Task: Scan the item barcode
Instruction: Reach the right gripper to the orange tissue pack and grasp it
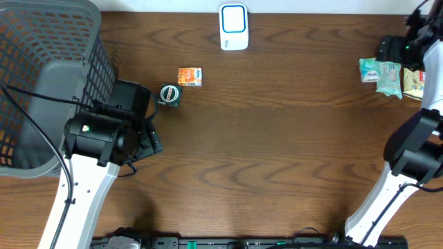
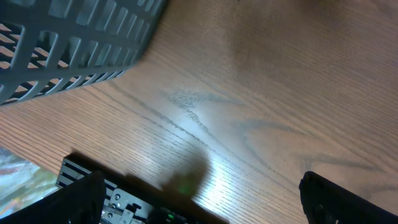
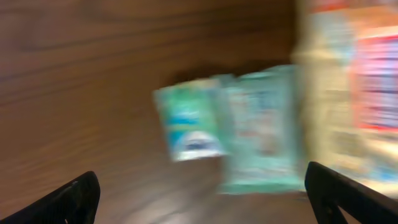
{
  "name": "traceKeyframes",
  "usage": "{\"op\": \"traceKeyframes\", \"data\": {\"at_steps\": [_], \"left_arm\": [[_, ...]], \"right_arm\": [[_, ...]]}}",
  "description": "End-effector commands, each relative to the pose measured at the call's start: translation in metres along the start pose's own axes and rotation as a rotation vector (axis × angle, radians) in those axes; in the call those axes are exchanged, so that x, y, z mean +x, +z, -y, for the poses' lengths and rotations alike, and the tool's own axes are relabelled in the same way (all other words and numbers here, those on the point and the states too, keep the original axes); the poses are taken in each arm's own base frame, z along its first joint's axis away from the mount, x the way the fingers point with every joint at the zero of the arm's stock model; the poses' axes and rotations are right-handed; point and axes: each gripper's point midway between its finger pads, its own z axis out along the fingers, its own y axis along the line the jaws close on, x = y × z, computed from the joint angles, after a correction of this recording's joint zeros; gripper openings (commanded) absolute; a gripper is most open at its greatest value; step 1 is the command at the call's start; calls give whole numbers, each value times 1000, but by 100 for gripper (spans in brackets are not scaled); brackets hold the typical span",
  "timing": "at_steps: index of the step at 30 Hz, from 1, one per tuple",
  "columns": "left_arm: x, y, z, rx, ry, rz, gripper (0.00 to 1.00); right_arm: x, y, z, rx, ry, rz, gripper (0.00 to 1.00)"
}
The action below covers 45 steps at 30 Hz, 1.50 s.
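A white barcode scanner (image 1: 234,28) with a blue-framed face stands at the table's far edge. Near the left arm lie an orange packet (image 1: 190,76) and a small square dark-green box (image 1: 169,95). At the far right lie two green packets (image 1: 381,73) beside a yellowish packet (image 1: 414,83). My right gripper (image 1: 389,52) hovers just above them, open and empty. The right wrist view is blurred; it shows the green packets (image 3: 236,124) ahead of the open right gripper (image 3: 208,202). My left gripper (image 1: 149,137) is open over bare wood, and nothing lies between the fingers of the left gripper (image 2: 202,202).
A tall grey mesh basket (image 1: 48,76) fills the left end of the table, and its wall (image 2: 68,43) shows in the left wrist view. A black rail (image 1: 228,242) runs along the front edge. Brown wood spans the middle.
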Motion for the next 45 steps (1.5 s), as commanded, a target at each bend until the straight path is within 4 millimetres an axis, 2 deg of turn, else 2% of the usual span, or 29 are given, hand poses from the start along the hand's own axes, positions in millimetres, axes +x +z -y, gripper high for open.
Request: {"op": "traceKeyframes", "data": {"at_steps": [1, 3, 7, 14, 18, 21, 25, 30, 32, 34, 35, 39, 41, 45], "left_arm": [[1, 0, -1, 2, -17, -4, 98], [1, 0, -1, 2, -17, -4, 98], [1, 0, -1, 2, -17, -5, 98], [1, 0, -1, 2, -17, -4, 98], [1, 0, -1, 2, -17, -4, 98], [1, 0, -1, 2, -17, -5, 98], [1, 0, -1, 2, -17, -4, 98], [1, 0, -1, 2, -17, -4, 98], [1, 0, -1, 2, -17, -4, 97], [1, 0, -1, 2, -17, -4, 98], [1, 0, -1, 2, -17, -4, 98], [1, 0, -1, 2, -17, -5, 98], [1, 0, -1, 2, -17, -4, 98], [1, 0, -1, 2, -17, -5, 98]], "right_arm": [[7, 5, -76, -393, 9, -29, 99], [13, 2, -106, -523, 2, -51, 99], [29, -3, -156, -667, -25, -117, 99], [57, -17, -273, -862, -186, -175, 99], [73, -9, -342, -813, -222, -181, 99], [83, 4, -389, -700, -213, -138, 90], [97, 17, -436, -543, -203, -35, 72], [113, 20, -492, -485, -248, 111, 71], [121, 23, -508, -483, -250, 144, 62], [131, 28, -522, -488, -251, 160, 42], [134, 32, -526, -485, -246, 163, 32], [151, 56, -530, -448, -239, 156, 8], [157, 69, -526, -421, -242, 147, 1], [171, 91, -519, -395, -249, 102, 1]]}}
